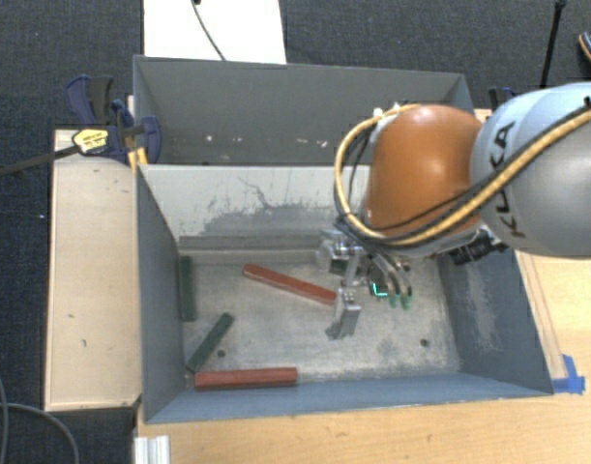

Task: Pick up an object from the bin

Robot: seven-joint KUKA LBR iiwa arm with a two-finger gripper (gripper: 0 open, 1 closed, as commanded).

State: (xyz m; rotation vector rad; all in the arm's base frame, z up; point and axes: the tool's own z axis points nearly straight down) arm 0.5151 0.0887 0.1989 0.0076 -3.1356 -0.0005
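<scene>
Camera view is showing your gripper (pixel 345 315) hanging at the right end of the slanted red stick (pixel 288 285) in the middle of the bin (pixel 158 298). Wide or narrow, you cannot tell. That stick is looking light, stiff and smooth, so you're probably wanting to pinch across its narrow width near mid-length.

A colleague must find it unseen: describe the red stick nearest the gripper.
Look in the grey bin, on the middle of its floor. A red-brown stick lies slanted there, one end by the gripper. The other red stick lies level along the front wall.
</scene>
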